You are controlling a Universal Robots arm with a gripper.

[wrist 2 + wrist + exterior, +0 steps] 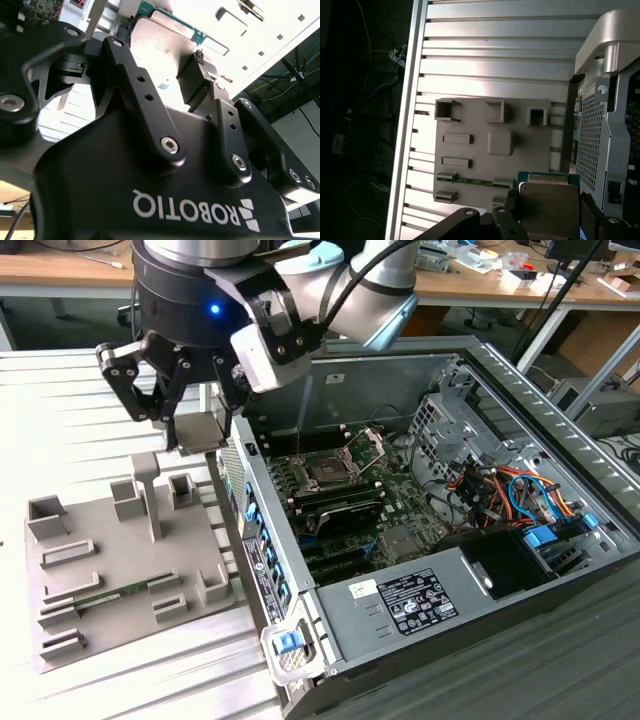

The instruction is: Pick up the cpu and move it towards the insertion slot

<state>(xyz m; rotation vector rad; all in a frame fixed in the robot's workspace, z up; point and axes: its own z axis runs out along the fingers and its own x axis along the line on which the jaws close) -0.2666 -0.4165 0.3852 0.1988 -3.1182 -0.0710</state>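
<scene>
The cpu (203,431) sits pinched in the hand (200,430) — lifted above the tray (110,570)

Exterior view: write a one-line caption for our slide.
Gripper holds the cpu above the tray, beside the open computer case.

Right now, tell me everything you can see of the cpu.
The cpu is a small flat square chip with a dull silvery metal face and a thin green edge. The gripper holds it, a black finger pressing on each of two opposite sides. In the exterior view it hangs roughly level in the air, lifted off the grey tray, just outside the open computer case. Nothing but the fingers touches it.
</scene>
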